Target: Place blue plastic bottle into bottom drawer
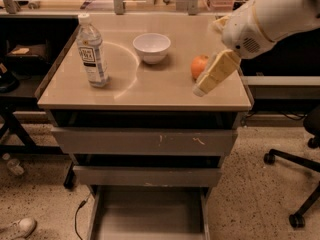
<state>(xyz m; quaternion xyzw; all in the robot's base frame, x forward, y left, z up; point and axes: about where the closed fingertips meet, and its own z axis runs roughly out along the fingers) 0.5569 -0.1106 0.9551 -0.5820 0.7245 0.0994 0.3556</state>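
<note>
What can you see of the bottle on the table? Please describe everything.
The bottle is clear plastic, with a white screw cap on and a white label with dark print. It stands upright near the left edge of the table, left of the bowl and taller than it. Only the tabletop touches it. The end effector hangs over the right side of the table, well apart from it.

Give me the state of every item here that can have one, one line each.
blue plastic bottle: upright, capped, on the cabinet top at left, not held.
bottom drawer: pulled open, bottle not in it.
white bowl: upright on the cabinet top.
orange: resting on the top, partly behind the gripper.
gripper: above the top's right front, far from the bottle.
</note>
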